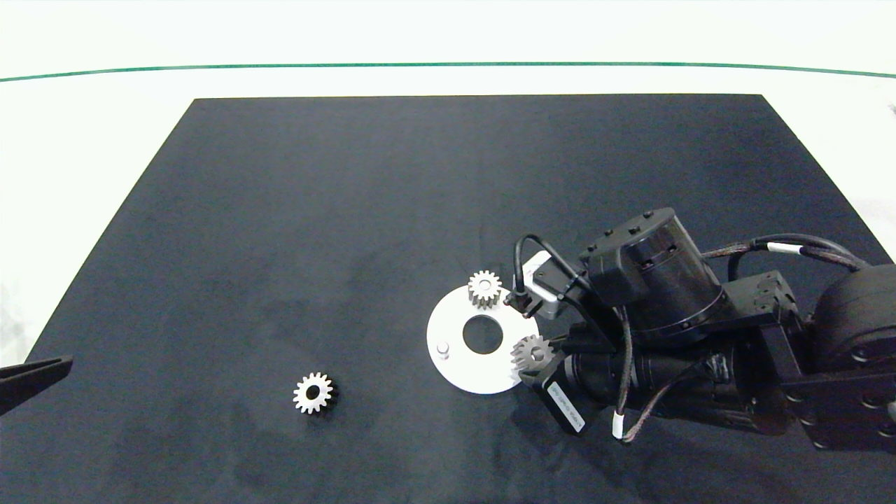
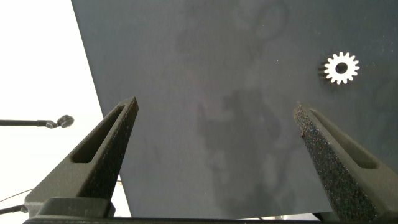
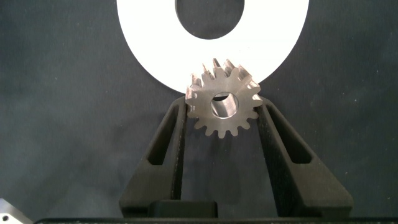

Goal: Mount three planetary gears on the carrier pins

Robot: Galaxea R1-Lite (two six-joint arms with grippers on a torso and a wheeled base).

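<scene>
1. Right claw [image 1: 542, 364] at lower right of the frame grips one planetary gear [image 1: 532, 352], tilted over the disc's [image 1: 448, 329] rim.
2. One gear [image 1: 484, 288] sits at the disc's upper edge, apparently on its pin.
3. One bare pin [image 1: 442, 348] shows; you still have the third gear [image 1: 313, 393] loose on the counter [image 1: 280, 210].
4. Left claw [image 2: 214, 118] hangs spread and empty at far left.
5. Hidden: the pin beneath the held gear.

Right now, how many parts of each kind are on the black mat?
Gears: 3 (one on the disc's far side, one in the right gripper at the disc's edge, one loose on the mat)
White disc: 1
Bare pin: 1
Total: 5
</scene>
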